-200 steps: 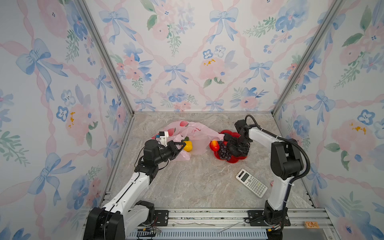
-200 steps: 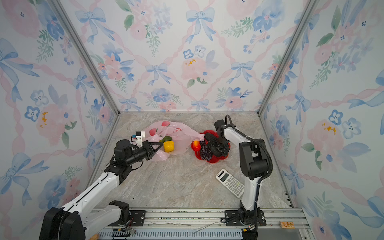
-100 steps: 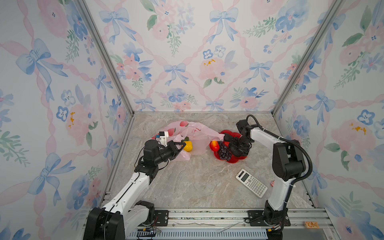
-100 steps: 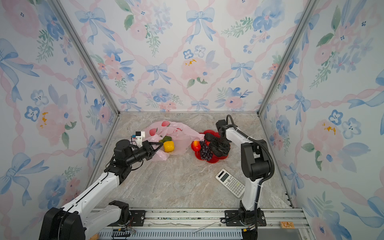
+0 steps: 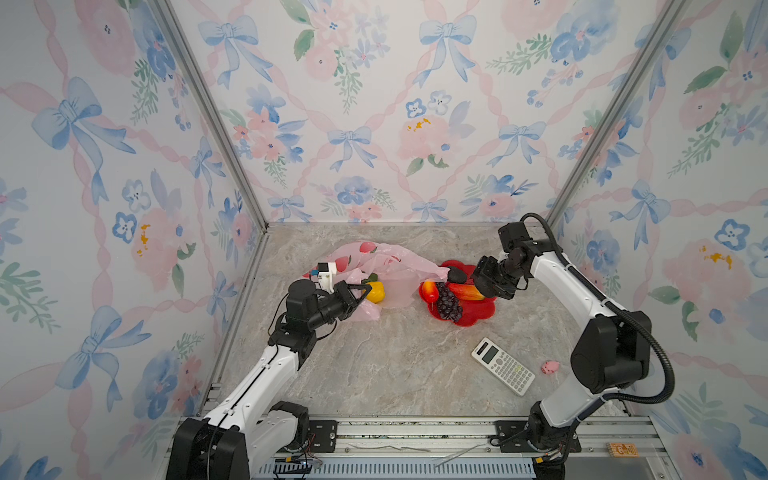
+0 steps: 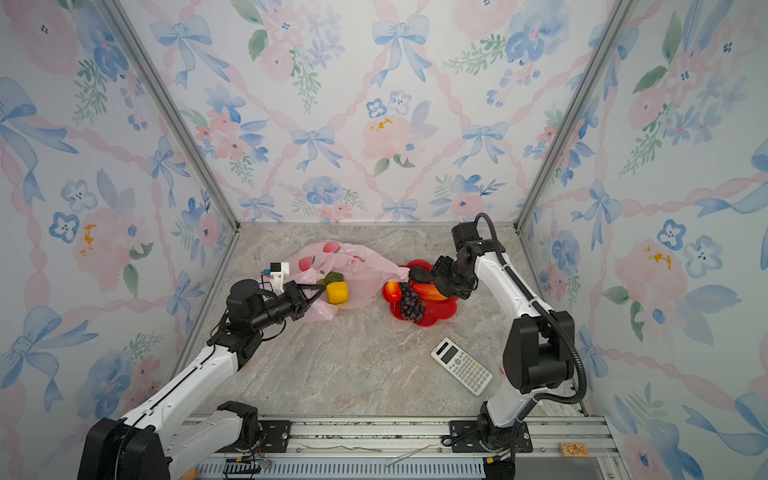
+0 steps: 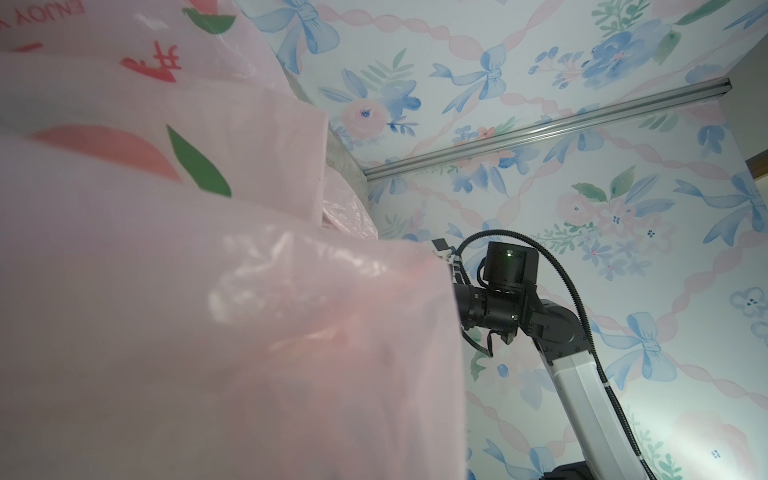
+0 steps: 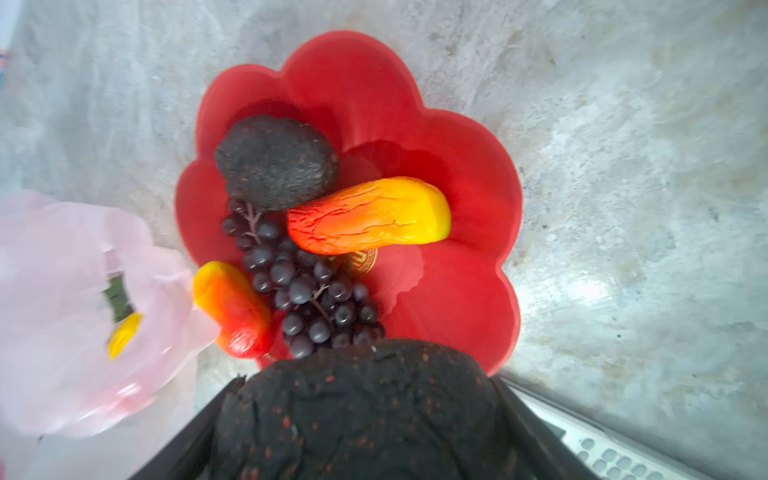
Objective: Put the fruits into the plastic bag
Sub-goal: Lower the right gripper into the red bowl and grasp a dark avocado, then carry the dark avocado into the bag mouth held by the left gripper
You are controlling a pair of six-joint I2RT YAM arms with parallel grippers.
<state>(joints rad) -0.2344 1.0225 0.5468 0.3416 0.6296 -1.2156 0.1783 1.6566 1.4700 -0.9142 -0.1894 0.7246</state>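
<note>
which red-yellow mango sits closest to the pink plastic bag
The red-yellow mango on the rim of the red flower-shaped plate, right by the pink plastic bag; the other mango lies further in, beside the dark bumpy avocado.

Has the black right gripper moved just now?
Yes. In a top view the right gripper has shifted toward the right rim of the red flower-shaped plate.

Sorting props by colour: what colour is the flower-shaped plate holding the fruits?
Bright red all over. The plate shows best in the right wrist view.
</note>
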